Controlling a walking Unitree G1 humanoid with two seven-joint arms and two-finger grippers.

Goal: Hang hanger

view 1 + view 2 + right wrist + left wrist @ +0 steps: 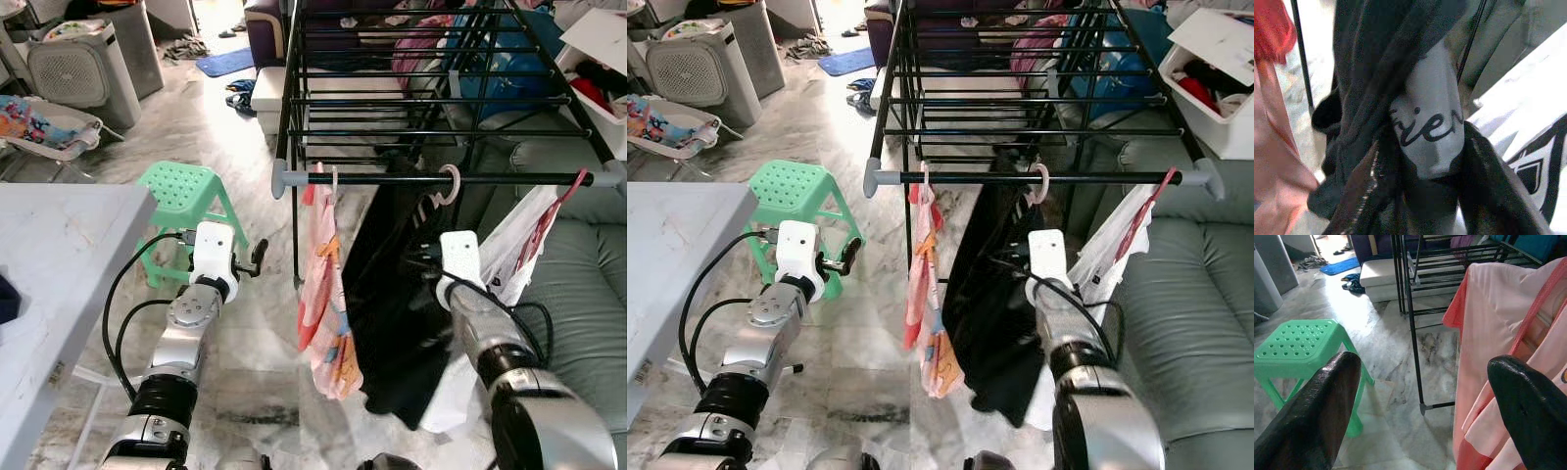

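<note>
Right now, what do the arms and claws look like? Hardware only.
Both arms are silver metal with black joint collars. Each wrist carries a white boxy module, and black cables loop alongside. The left claw has two long, rounded, glossy black fingers; the right claw's black fingers have rough, ridged edges.

3 garments hang on the rack's (421, 98) front rail (451, 179). Stool (181, 191) stands left of rack; sofa (578, 294) right; table (59, 255) far left.
</note>
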